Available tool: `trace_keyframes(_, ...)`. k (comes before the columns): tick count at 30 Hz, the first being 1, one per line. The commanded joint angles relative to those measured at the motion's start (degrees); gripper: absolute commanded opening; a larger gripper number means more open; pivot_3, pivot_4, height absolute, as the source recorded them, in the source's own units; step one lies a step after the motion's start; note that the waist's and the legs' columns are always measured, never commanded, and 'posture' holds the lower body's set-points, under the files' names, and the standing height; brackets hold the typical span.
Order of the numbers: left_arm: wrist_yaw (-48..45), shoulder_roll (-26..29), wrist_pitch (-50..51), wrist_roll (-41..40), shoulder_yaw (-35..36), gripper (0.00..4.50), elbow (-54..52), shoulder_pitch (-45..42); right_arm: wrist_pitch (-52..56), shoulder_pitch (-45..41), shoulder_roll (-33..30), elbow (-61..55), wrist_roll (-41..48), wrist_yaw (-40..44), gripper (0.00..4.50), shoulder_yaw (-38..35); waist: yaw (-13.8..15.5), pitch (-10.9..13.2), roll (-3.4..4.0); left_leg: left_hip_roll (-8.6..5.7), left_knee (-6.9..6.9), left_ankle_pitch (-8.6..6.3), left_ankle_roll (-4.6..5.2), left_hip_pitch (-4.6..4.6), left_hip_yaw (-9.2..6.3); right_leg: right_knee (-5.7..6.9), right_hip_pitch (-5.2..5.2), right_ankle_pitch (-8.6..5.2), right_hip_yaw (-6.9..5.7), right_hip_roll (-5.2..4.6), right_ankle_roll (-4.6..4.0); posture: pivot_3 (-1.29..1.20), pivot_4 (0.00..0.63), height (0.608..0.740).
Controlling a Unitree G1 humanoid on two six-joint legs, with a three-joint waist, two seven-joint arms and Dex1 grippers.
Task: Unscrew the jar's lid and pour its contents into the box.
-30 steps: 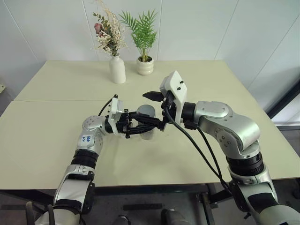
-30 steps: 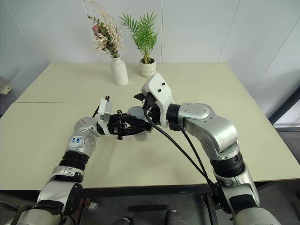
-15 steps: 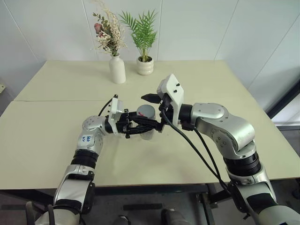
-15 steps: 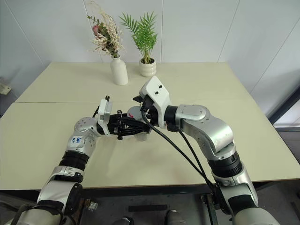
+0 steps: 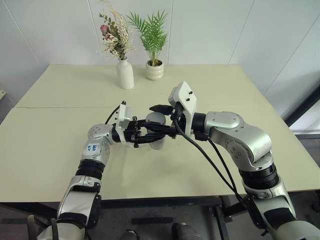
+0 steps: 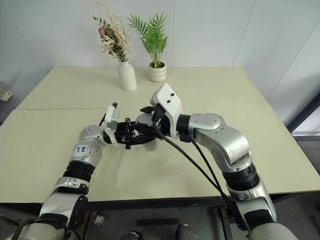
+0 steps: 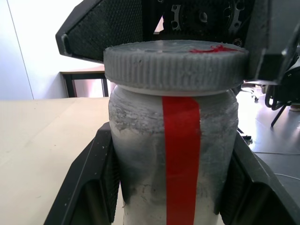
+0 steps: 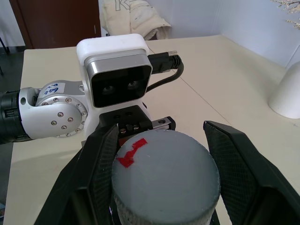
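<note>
Since earlier, right gripper (image 5: pixel 159 114) has closed – fingers now pinch lid (image 8: pixel 165 174) from both sides; left gripper (image 5: pixel 156 134) clamps upright jar (image 7: pixel 174 159) beneath, above tabletop (image 5: pixel 60 145)

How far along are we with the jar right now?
Done: the left gripper is shut on the jar, steadying it over the table. In hand: the right gripper brackets the lid, which sits on the jar. Left: unscrewing the lid and pouring.

The jar (image 7: pixel 173 159) is cut off at its base, its inside hidden under the lid (image 7: pixel 176 63).
</note>
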Motion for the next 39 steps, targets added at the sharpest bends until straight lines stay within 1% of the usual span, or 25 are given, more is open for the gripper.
trace_keyframes(1, 0.2, 0.4, 0.0, -0.6, 1.1, 2.24, -1.2, -1.8, -1.4, -0.5, 0.0, -1.1, 0.0, 0.5, 2.56, -1.0, 0.0, 0.0, 0.00, 0.00, 0.00, 0.00, 0.00, 0.00, 0.00, 0.00, 0.00, 0.00, 0.00, 0.00, 0.00, 0.00, 0.150, 0.740)
trace_keyframes(6, 0.2, 0.3, 0.1, -0.5, 0.9, 2.24, -1.2, -1.7, -2.1, -1.1, -0.9, -1.0, 0.0, 1.4, 2.56, -1.2, 0.0, 0.0, 0.00, 0.00, 0.00, 0.00, 0.00, 0.00, 0.00, -0.01, 0.00, 0.00, 0.00, 0.00, 0.00, 0.00, 0.150, 0.740)
trace_keyframes(10, -0.1, 0.2, 0.1, -0.4, 0.8, 2.24, -0.8, -1.4, -2.2, -3.1, -1.9, -0.2, 1.1, 2.8, 2.56, -3.1, 0.0, 0.0, 0.00, 0.00, 0.00, 0.00, 0.00, 0.00, 0.00, -0.01, 0.00, 0.00, 0.00, 0.00, 0.00, 0.00, 0.150, 0.740)
trace_keyframes(19, -0.4, -0.1, 0.6, -1.0, 1.2, 2.24, -0.5, -1.6, -4.8, -4.1, -6.0, 1.0, 3.2, 9.3, 2.56, -4.9, 0.1, 0.0, 0.00, 0.00, 0.00, 0.00, 0.01, -0.01, 0.00, -0.03, 0.00, 0.00, 0.00, 0.00, 0.00, 0.00, 0.150, 0.740)
trace_keyframes(25, -0.8, 0.2, 0.6, -1.1, 1.3, 2.24, -0.1, -1.8, -6.5, -5.5, -7.6, 2.8, 3.2, 11.7, 2.56, -4.8, 0.0, 0.0, 0.00, 0.01, -0.01, -0.01, 0.01, 0.00, 0.00, -0.02, 0.00, 0.00, 0.00, 0.02, 0.00, 0.00, 0.150, 0.740)
trace_keyframes(39, 0.1, -0.3, 1.1, -2.2, 1.2, 2.24, -0.4, -0.8, -8.6, -8.8, -8.2, 6.1, 3.1, 14.2, 2.56, -6.0, 0.0, 0.0, 0.00, 0.00, -0.01, -0.01, 0.01, -0.01, 0.00, -0.04, 0.00, 0.00, 0.00, 0.02, 0.00, 0.00, 0.150, 0.740)
